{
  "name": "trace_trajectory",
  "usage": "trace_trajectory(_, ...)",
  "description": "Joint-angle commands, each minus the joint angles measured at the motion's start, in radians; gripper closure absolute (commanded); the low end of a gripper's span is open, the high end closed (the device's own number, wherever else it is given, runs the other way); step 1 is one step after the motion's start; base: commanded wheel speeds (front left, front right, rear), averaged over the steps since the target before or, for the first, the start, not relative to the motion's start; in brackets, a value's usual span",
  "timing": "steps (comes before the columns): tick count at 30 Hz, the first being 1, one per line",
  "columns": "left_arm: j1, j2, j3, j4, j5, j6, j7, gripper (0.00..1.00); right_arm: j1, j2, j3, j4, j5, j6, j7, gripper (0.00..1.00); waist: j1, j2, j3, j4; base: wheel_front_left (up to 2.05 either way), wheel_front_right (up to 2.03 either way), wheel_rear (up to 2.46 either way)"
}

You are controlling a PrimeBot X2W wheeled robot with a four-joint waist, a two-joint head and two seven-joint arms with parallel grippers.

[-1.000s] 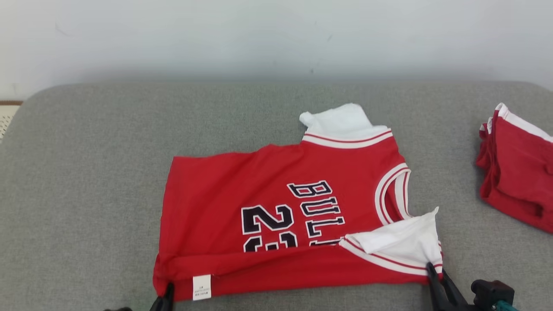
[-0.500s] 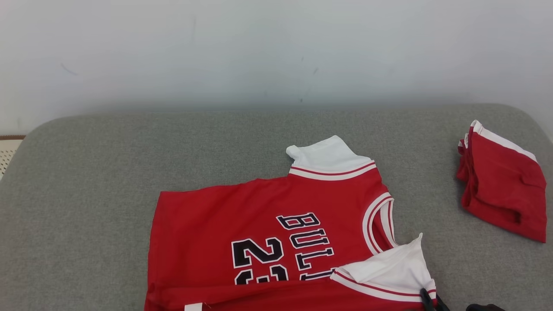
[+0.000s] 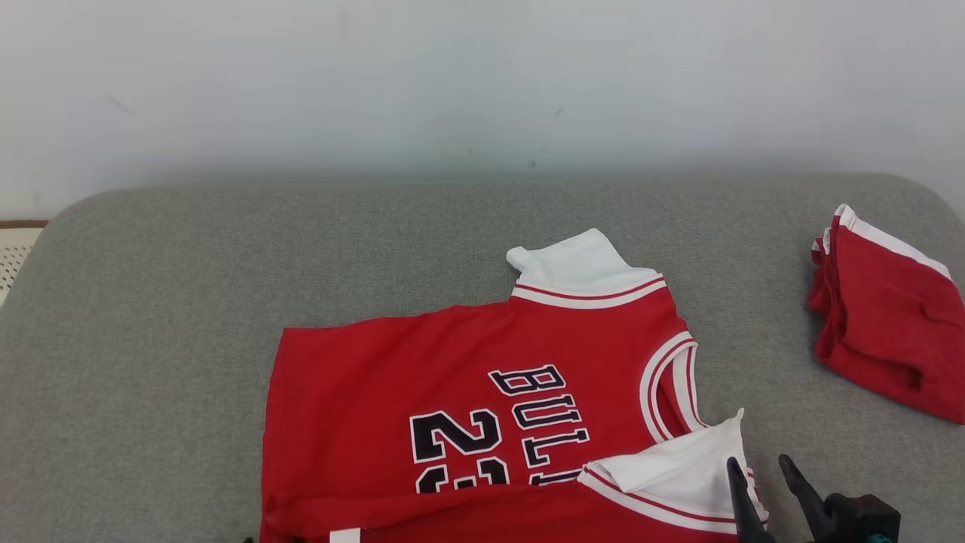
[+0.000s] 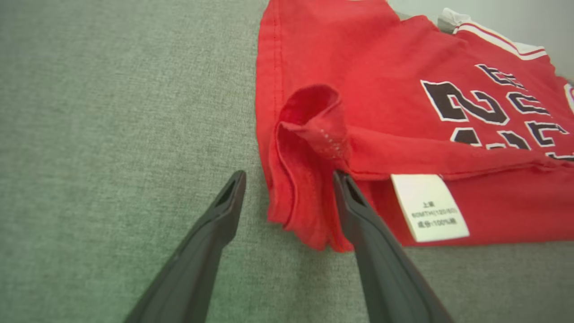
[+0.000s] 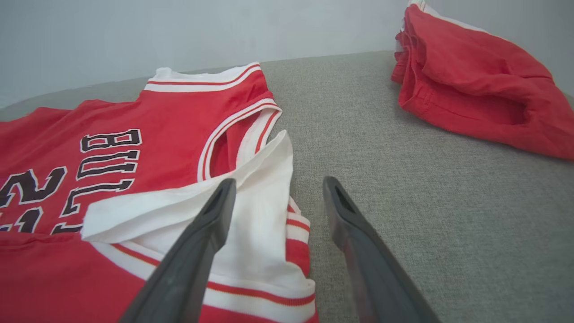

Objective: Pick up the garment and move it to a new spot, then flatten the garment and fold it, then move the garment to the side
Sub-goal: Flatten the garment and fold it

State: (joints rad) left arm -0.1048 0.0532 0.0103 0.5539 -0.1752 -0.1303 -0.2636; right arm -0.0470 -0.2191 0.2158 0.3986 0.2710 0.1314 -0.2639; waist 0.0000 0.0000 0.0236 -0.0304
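Here, laid flat at the near edge of the grey cloth-covered table (image 3: 151, 302): the red jersey (image 3: 467, 354), black number and lettering up, collar toward the right edge, near long side turned up in a narrow fold over the number's lower half. Corner nearest the table's left edge bunched into a small roll, care label (image 4: 429, 207) just beside it. Wide open, the left jaws: fingers (image 4: 215, 233) either side of that bunched corner (one against the cloth, the other over bare table), gripping nothing. Likewise spread and empty, the right jaws, one finger (image 5: 197, 242) over the white sleeve (image 5: 251, 211), its partner over the table beside the hem. Well apart, by the right edge: a second red garment (image 3: 889, 324), folded.
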Motion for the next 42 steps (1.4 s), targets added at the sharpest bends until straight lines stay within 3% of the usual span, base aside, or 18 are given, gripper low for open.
trace_trajectory(1, 0.001, 0.0, -0.001, -0.026, 0.024, 0.002, -0.001, 0.0, 0.009, 0.004, 0.009, -0.02, -0.029, -0.001, 0.0, 0.0, 0.0, 0.0, 0.002, 0.006, 0.0, 0.0, 0.0)
trace_trajectory(5, 0.017, -0.002, -0.006, -0.08, 0.037, 0.004, -0.001, 0.0, 0.015, 0.006, 0.055, -0.045, -0.056, -0.001, 0.0, 0.0, 0.0, 0.0, 0.005, 0.019, 0.0, 0.0, 0.0)
trace_trajectory(9, 0.029, -0.002, -0.035, -0.101, 0.006, 0.003, -0.001, 0.0, 0.018, -0.004, 0.166, -0.032, -0.065, -0.001, 0.0, 0.0, 0.0, 0.0, 0.013, 0.035, 0.0, 0.0, 0.0)
trace_trajectory(28, 0.006, -0.002, -0.06, -0.112, -0.026, 0.006, -0.001, 0.0, -0.06, 0.01, 0.255, 0.016, -0.028, -0.001, 0.0, 0.0, 0.0, 0.0, 0.042, 0.076, 0.0, 0.0, 0.0)
trace_trajectory(29, 0.007, -0.002, -0.062, -0.112, -0.026, 0.006, -0.001, 0.0, -0.066, 0.011, 0.255, 0.02, -0.029, -0.001, 0.0, 0.13, 0.0, 0.0, 0.043, 0.078, 0.0, 0.0, 0.0)
trace_trajectory(30, 0.007, -0.002, -0.064, -0.112, -0.028, 0.005, -0.001, 0.0, -0.071, 0.012, 0.254, 0.024, -0.03, -0.001, 0.0, 0.5, 0.0, 0.0, 0.043, 0.08, 0.0, 0.0, 0.0)
trace_trajectory(32, 0.003, -0.002, -0.067, -0.113, -0.033, 0.005, -0.001, 0.0, -0.083, 0.014, 0.25, 0.032, -0.031, -0.001, 0.0, 1.0, 0.0, 0.0, 0.045, 0.085, 0.0, 0.0, 0.0)
trace_trajectory(42, -0.008, -0.002, -0.084, -0.113, -0.041, 0.003, -0.001, 0.0, -0.178, 0.011, 0.212, 0.093, -0.022, -0.001, 0.0, 1.0, 0.0, 0.0, 0.065, 0.101, 0.0, 0.0, 0.0)
